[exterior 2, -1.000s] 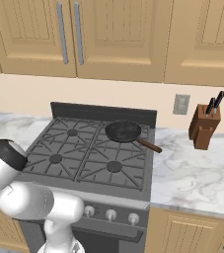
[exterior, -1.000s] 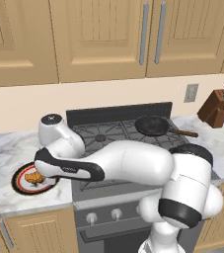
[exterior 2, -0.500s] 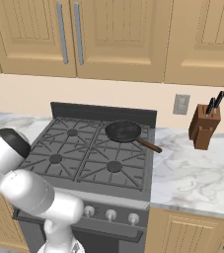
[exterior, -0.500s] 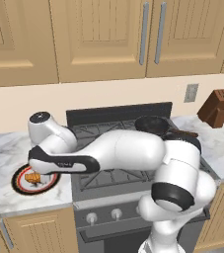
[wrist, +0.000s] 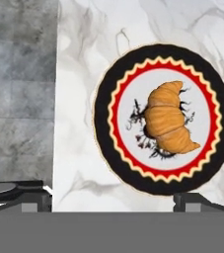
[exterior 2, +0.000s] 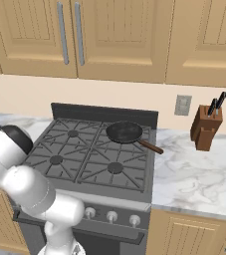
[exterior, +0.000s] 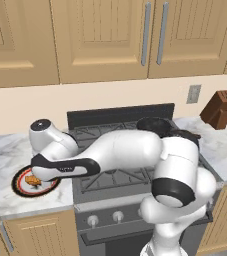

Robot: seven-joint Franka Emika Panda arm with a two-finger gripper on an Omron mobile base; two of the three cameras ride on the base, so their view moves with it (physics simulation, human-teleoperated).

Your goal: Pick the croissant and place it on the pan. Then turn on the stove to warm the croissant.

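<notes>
We see the croissant (wrist: 169, 118) lying in the middle of a round plate (wrist: 103, 123) with a black rim and a red scalloped ring, over a dark printed motif. It sits straight ahead of our claw (wrist: 113, 200), slightly toward the right fingertip, and nothing touches it. Our claw is spread wide and holds nothing; its two dark fingertips (wrist: 195, 201) rise at the bottom of the hand view, one on each side of the plate's near edge. From the left base view, the croissant (exterior: 33, 180) and plate (exterior: 21, 186) rest on the marble counter (exterior: 5, 160) just left of the stove (exterior: 105, 175), with our arm stretched over them. The pan (exterior 2: 125, 132) stands on the stove's (exterior 2: 84, 159) back right burner, well away from our claw, its handle pointing right. A knife block (exterior 2: 206, 127) stands farther right on the counter.
</notes>
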